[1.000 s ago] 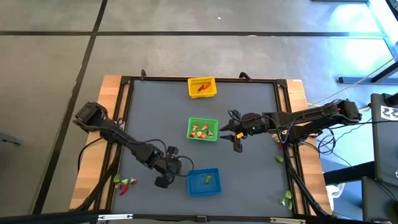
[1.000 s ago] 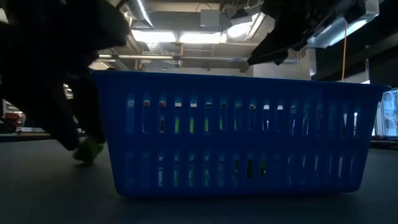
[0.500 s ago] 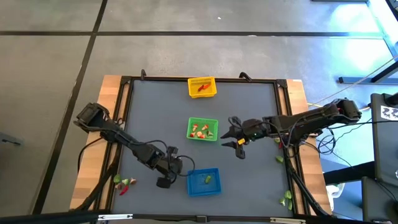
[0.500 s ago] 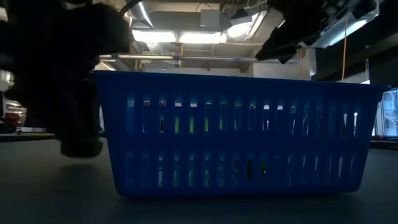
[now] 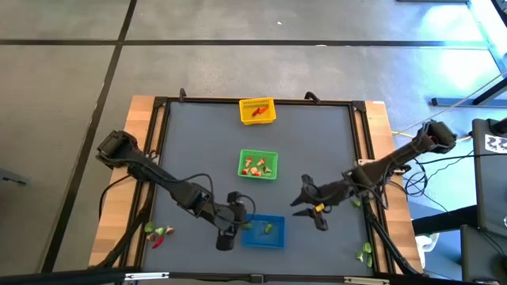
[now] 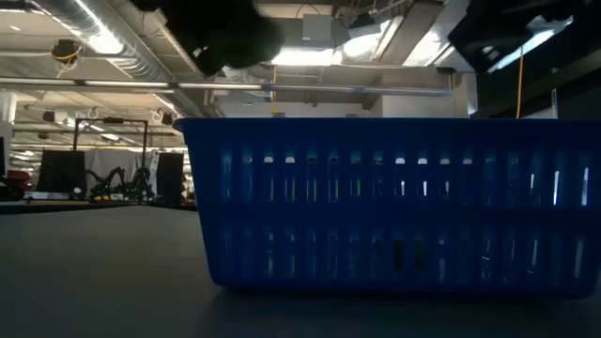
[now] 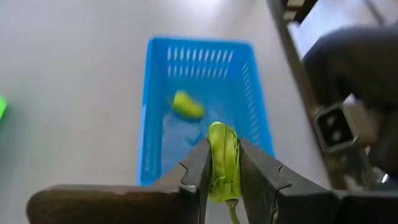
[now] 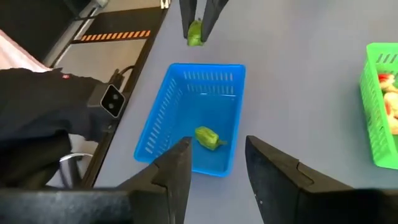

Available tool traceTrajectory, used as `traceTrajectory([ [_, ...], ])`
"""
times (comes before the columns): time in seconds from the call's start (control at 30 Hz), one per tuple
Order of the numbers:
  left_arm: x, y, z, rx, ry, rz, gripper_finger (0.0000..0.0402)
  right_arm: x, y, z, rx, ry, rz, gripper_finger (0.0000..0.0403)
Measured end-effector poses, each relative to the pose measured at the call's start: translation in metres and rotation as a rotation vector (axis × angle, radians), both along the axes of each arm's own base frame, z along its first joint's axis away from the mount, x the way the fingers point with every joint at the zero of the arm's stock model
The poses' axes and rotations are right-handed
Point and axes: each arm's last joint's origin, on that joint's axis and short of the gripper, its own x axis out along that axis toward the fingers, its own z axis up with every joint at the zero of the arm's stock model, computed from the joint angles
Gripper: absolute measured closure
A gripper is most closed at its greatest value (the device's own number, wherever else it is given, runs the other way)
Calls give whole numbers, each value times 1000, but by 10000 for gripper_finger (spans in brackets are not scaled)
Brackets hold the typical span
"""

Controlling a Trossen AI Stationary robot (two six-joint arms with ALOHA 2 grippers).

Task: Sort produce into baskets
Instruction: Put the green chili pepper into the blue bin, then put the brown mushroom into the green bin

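The blue basket (image 5: 262, 232) stands near the table's front edge with one light green piece (image 8: 208, 137) lying in it. My left gripper (image 5: 236, 222) hangs at that basket's left rim, shut on another light green produce piece (image 7: 222, 160). My right gripper (image 5: 307, 204) stands open and bare to the right of the blue basket, above the table. The green basket (image 5: 258, 165) sits mid-table with several red and pale pieces. The yellow basket (image 5: 257, 111) stands at the far edge with a red piece in it. My left gripper pinches the light green piece's two sides (image 7: 214, 171) between its two fingers (image 7: 256, 173). The fingers slant downward from the table's left toward the blue basket. The piece is lifted clear of the table, and its rounded end (image 8: 194, 34) sticks out past the fingertips.
Loose produce lies at the front left (image 5: 157, 234), by the right rail (image 5: 356, 202) and at the front right corner (image 5: 365, 252). A dark raised frame (image 5: 162, 142) runs round the grey mat. Bare mat lies between the green basket and the left rail.
My left gripper has lifted the green piece off the table left of the blue basket and carried it up and rightward to the basket's rim. My right gripper has swung from beside the green basket toward the table's near edge, staying open. The blue basket has shifted slightly rightward.
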Motion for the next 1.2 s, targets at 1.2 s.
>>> traceTrajectory([
  [1.2, 4, 21, 2, -211, 111, 139, 228, -11, 16, 1, -128, -75, -119, 251],
])
